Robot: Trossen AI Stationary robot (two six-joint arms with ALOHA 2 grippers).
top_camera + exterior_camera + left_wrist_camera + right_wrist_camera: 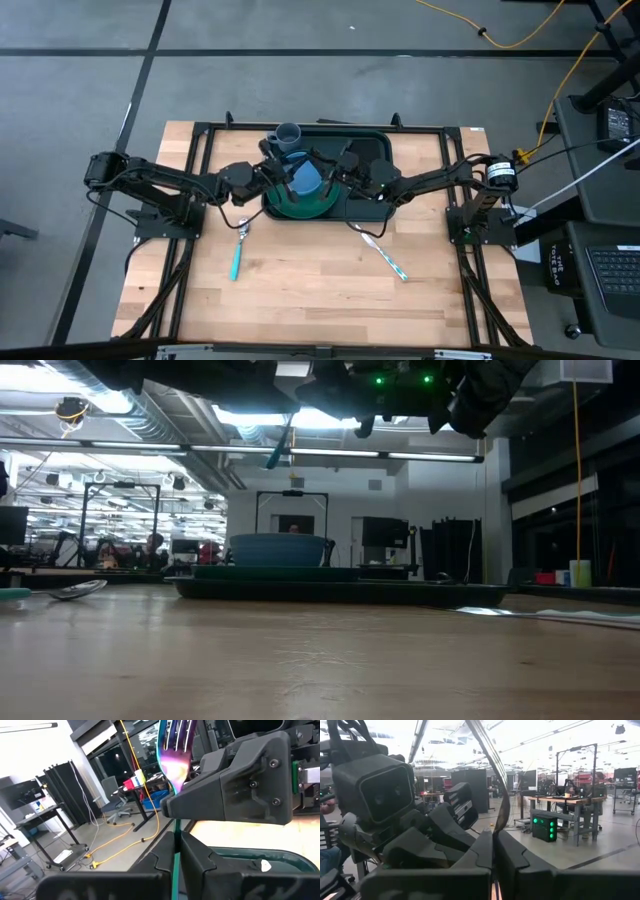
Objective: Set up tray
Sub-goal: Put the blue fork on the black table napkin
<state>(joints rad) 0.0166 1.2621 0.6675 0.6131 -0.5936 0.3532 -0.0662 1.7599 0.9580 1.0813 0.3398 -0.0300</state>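
A fork with a teal handle and shiny rainbow-tinted tines [176,747] stands upright in the air above the dark green tray [365,145], tines up. My left gripper [176,839] and my right gripper [493,837] meet over the tray and are both shut on the fork. In the high view the left gripper [288,172] comes from the table's left and the right gripper [330,170] from its right. On the tray a blue bowl [306,181] sits on a round green plate [300,208], and a grey cup [287,134] stands at the tray's far left. My left gripper pinches the fork's thin teal handle [175,826] between its two fingers, coming level from the table's left and lying across it. The fork is upright and clear of the tray. My right gripper pinches the fork higher up, at the metal neck [501,820] below the tines, between its two fingers. It comes about level from the table's right, across the fork.
A teal-handled spoon [239,252] lies on the bare wood near the left. Another teal-handled piece of cutlery [384,255] lies near the right. The table's near half is bare wood. A black frame [200,150] runs around the table's edges.
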